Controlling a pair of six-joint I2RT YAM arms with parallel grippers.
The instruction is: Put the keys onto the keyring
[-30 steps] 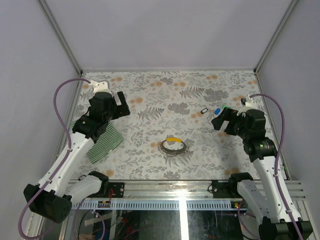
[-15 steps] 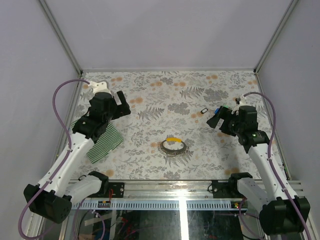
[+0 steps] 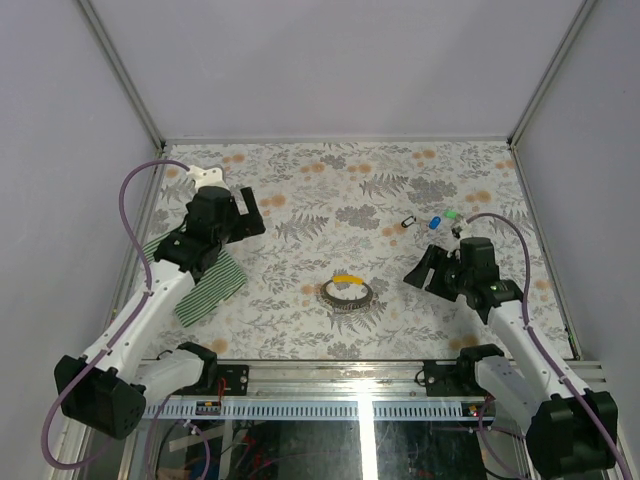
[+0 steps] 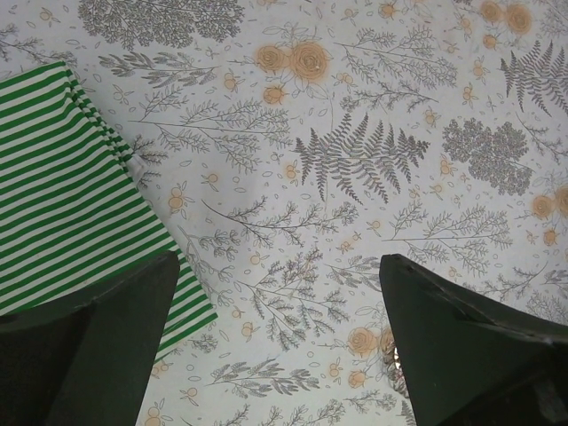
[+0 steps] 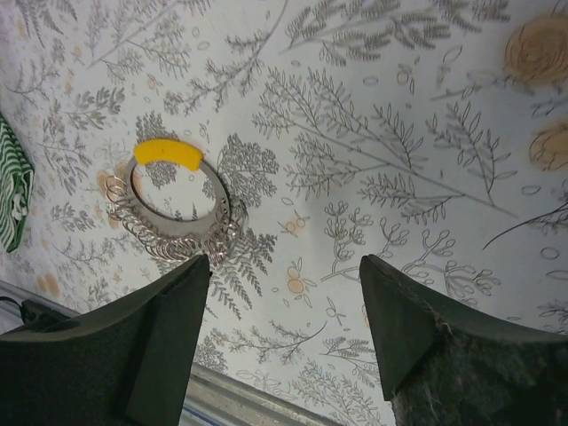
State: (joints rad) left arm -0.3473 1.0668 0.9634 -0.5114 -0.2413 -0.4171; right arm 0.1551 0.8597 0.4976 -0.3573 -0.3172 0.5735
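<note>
The keyring (image 3: pixel 347 292), a silvery chain loop with a yellow tag (image 3: pixel 347 279), lies at the table's middle front. Two keys lie at the right rear, one blue (image 3: pixel 435 222) and one green (image 3: pixel 452 214). My right gripper (image 3: pixel 418 277) hovers between keys and keyring, open, holding nothing. In the right wrist view the keyring (image 5: pixel 173 211) sits up and left of the open right gripper (image 5: pixel 284 266). My left gripper (image 3: pixel 244 207) hangs open over the left side; in the left wrist view a bit of chain (image 4: pixel 393 355) peeks beside one finger of the left gripper (image 4: pixel 280 262).
A green-and-white striped cloth (image 3: pixel 203 283) lies at the left under the left arm, also in the left wrist view as the cloth (image 4: pixel 71 204). A small dark clip (image 3: pixel 407 222) sits left of the blue key. The table's metal front rail (image 5: pixel 248 395) is close below the right gripper.
My right gripper has drawn back from the keys toward the front and left, nearer the keyring, uncovering both keys, and its jaws have narrowed a little. The left arm has shifted slightly right.
</note>
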